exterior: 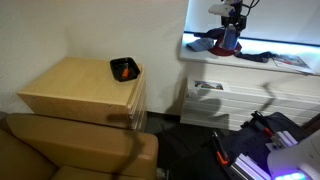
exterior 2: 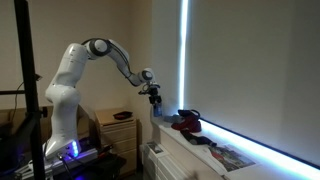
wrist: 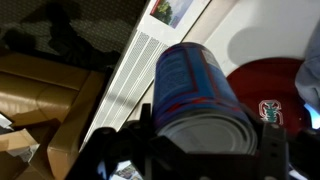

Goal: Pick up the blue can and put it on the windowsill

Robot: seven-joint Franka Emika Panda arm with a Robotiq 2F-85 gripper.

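One blue can [wrist: 195, 85] upright, axis vertical

we see the blue can [wrist: 195, 95] held in our gripper [wrist: 205, 142], white windowsill [wrist: 250, 30] and a red item [wrist: 262, 85] behind.

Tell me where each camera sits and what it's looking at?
Exterior view: across the room, facing the wooden cabinet and windowsill; the gripper and the arm's base show.
Exterior view: beside the window, looking along the windowsill; the whole arm shows.
Wrist view: above the blue can, looking down; gripper parts show.
Shared: all three see the can.
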